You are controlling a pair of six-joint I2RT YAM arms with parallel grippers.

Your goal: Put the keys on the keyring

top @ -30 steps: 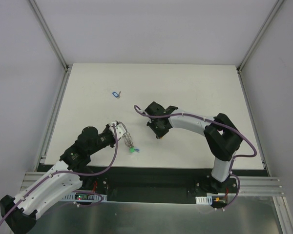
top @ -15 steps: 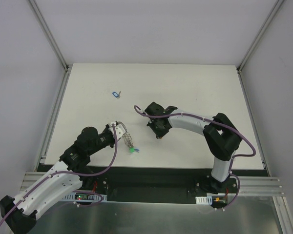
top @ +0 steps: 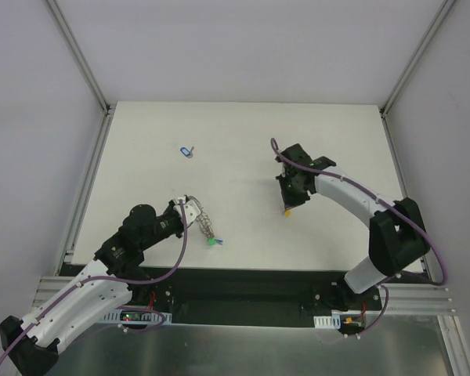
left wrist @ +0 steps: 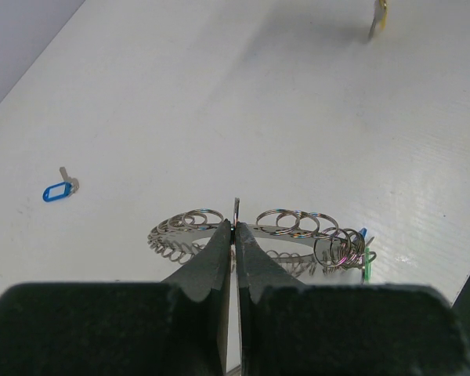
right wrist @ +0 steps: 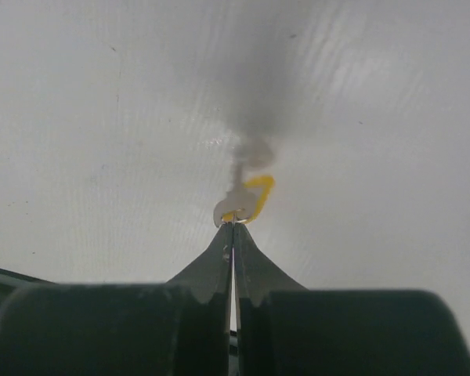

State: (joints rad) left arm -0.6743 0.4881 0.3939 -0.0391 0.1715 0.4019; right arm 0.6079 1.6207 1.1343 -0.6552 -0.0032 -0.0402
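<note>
Roughly a third done, I'd say: your left gripper [left wrist: 235,232] is clamped shut on the keyring [left wrist: 286,222], and the green key [left wrist: 367,268] at its right end looks threaded already. Your right gripper [right wrist: 233,226] has the yellow key [right wrist: 254,196] pinched tight at its tips. The blue key [left wrist: 56,191] lies loose, well off to the left gripper's left, so those two are left.

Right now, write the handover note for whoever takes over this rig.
Grippers: the left gripper is shut on the rim of the keyring. The right gripper is shut on the yellow key, away from the ring.
Things: the green key sits at the ring's far end, seemingly already on. The blue key lies loose on the table.
Left: thread the yellow key, then fetch the blue key.
</note>
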